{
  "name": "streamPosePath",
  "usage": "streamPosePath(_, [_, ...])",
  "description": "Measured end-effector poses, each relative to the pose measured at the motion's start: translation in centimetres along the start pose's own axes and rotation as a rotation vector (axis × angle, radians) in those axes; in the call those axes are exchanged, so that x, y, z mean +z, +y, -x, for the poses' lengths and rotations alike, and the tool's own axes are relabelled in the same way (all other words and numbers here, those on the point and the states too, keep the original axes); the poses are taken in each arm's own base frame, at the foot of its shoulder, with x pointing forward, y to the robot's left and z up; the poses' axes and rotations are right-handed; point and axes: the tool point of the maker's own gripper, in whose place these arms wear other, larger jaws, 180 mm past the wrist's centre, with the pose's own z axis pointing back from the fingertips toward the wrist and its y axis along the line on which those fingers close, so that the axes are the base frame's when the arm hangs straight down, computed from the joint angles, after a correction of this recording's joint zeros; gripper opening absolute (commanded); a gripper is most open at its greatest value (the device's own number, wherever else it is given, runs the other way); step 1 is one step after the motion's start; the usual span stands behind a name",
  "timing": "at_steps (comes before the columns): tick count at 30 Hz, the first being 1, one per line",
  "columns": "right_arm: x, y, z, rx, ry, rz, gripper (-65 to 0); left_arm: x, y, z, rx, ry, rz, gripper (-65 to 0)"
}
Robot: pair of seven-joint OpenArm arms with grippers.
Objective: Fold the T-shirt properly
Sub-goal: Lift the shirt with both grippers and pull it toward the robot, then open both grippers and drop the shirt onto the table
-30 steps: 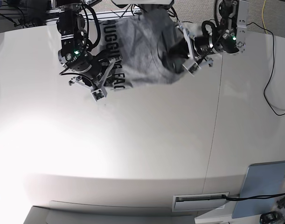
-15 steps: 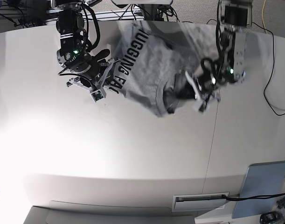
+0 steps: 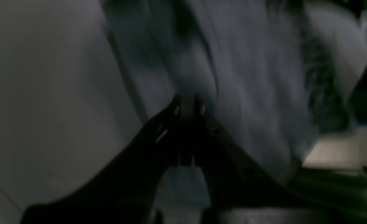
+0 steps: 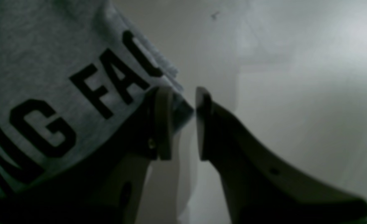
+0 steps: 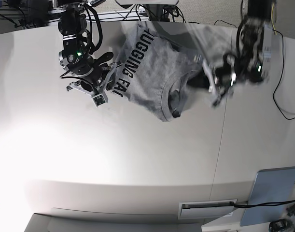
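My left claw (image 3: 188, 107) is clamped on the T-shirt (image 5: 152, 72), bunched at table's 12 o'clock. My right claw (image 4: 183, 121) is part-open, hem corner between jaws. Risk: corner slips free, cloth collapses.

The left pincer (image 3: 188, 104) is pressed closed, while the right pincer (image 4: 183, 119) stands slightly parted.

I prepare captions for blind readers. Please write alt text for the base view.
A grey T-shirt with black lettering lies crumpled at the far side of a white table. The right gripper sits at its lettered edge; the left gripper, blurred, is at the opposite side.
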Motion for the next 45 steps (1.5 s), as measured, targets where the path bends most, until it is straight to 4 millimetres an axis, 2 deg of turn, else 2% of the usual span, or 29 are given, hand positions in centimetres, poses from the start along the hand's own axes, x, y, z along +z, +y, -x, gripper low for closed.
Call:
streamPosePath(2, [0.0, 0.0, -0.1, 0.000, -0.004, 0.000, -52.2, 0.9, -1.1, 1.6, 0.003, 0.006, 0.009, -65.0])
streamPosePath(5, [0.0, 0.0, -0.1, 0.000, -0.005, 0.000, -52.2, 1.9, -2.5, 2.7, 0.004, 0.001, 0.024, -65.0])
streamPosePath(7, [0.0, 0.0, -0.1, 0.000, -0.005, 0.000, -52.2, 1.8, -3.5, 3.9, 0.020, 0.009, 0.043, -65.0])
streamPosePath(9, [0.0, 0.0, -0.1, 0.000, -0.005, -0.001, -52.2, 1.4, -3.7, 4.6, 0.009, -0.011, 0.011, -65.0])
streamPosePath(11, [0.0, 0.1, -0.1, -0.002, -0.006, -0.003, -52.2, 0.9, -2.6, 4.9, 0.031, -0.041, -0.062, -65.0])
streamPosePath(15, [0.0, 0.1, -0.1, -0.002, -0.006, -0.003, -52.2, 0.4, 1.5, 5.9, 0.055, -0.027, -0.242, -65.0])
streamPosePath(19, [0.0, 0.4, 0.4, 0.000, 0.004, -0.016, -52.2, 0.3, 5.1, 4.8, 0.050, -0.035, -0.346, -65.0])
streamPosePath(21, [0.1, 1.6, 0.8, 0.004, 0.003, -0.075, -52.2, 0.2, 6.4, 4.2, 0.050, -0.042, -0.368, -65.0])
streamPosePath(23, [0.3, 3.0, 1.0, -0.004, -0.005, -0.143, -52.2, 0.1, 7.1, 3.7, 0.048, -0.057, -0.376, -65.0])
streamPosePath(28, [0.6, 4.8, 1.8, -0.063, 0.019, -0.227, -52.2, -0.3, 8.6, 1.6, 0.009, -0.113, -0.376, -65.0])
streamPosePath(33, [1.8, 9.3, 3.1, -0.032, 0.023, -0.411, -52.2, -0.1, 10.2, -0.8, -0.010, -0.157, -0.402, -65.0])
streamPosePath(37, [2.4, 13.2, 3.3, 0.028, 0.030, -0.515, -52.2, 0.0, 10.7, -2.9, -0.034, -0.195, -0.406, -65.0])
streamPosePath(40, [2.8, 14.9, 3.4, 0.055, 0.034, -0.557, -52.2, -0.3, 9.9, -3.6, -0.081, -0.199, -0.353, -65.0])
streamPosePath(43, [2.8, 15.1, 3.4, 0.057, 0.034, -0.561, -52.2, -0.5, 9.5, -4.1, -0.106, -0.204, -0.323, -65.0])
streamPosePath(45, [2.9, 14.2, 3.1, 0.052, 0.027, -0.538, -52.2, -0.4, 9.7, -4.0, -0.099, -0.203, -0.335, -65.0])
